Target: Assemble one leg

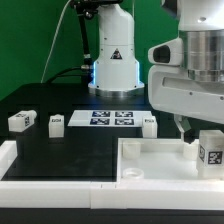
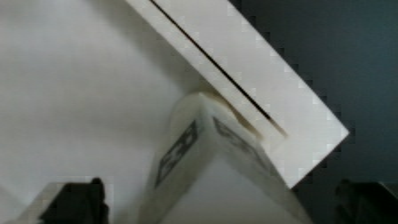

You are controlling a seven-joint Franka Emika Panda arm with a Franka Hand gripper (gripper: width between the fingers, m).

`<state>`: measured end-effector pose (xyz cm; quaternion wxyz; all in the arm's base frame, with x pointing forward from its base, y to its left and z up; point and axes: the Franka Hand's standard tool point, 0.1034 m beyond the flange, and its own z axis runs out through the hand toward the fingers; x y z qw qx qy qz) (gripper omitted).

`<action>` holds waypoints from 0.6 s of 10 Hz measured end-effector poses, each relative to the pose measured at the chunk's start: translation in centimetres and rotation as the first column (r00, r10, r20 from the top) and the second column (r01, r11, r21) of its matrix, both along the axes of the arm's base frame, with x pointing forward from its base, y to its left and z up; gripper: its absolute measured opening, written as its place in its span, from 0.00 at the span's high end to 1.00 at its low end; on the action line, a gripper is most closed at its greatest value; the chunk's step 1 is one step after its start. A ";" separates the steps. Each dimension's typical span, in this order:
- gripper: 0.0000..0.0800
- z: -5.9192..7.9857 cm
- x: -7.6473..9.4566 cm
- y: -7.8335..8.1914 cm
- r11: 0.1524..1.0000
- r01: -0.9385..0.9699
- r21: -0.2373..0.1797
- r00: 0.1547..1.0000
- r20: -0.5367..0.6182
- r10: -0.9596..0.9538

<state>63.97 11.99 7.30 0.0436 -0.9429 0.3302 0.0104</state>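
A robot arm reaches over a black counter (image 1: pixel 60 140), its hand (image 1: pixel 180 128) low above a large white tray-like piece (image 1: pixel 150 160) on the exterior view's right. One white tagged leg (image 1: pixel 210 152) stands upright on that piece just beside the hand; the wrist view shows a leg (image 2: pixel 214 150) between the fingertips (image 2: pixel 71 200), but they do not clamp it. If the leg sits tilted or off its socket, pressing down could jam or topple it.
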 end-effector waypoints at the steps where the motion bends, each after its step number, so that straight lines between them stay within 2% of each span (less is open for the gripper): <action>1: 0.19 0.0 0.1 0.0 0.991 -0.136 -0.004 0.991 0.015 0.136; 4: 0.19 0.2 0.3 0.2 0.898 -0.438 -0.044 0.897 0.040 0.439; 6: 0.50 0.3 0.3 0.3 0.873 -0.485 -0.049 0.872 0.045 0.487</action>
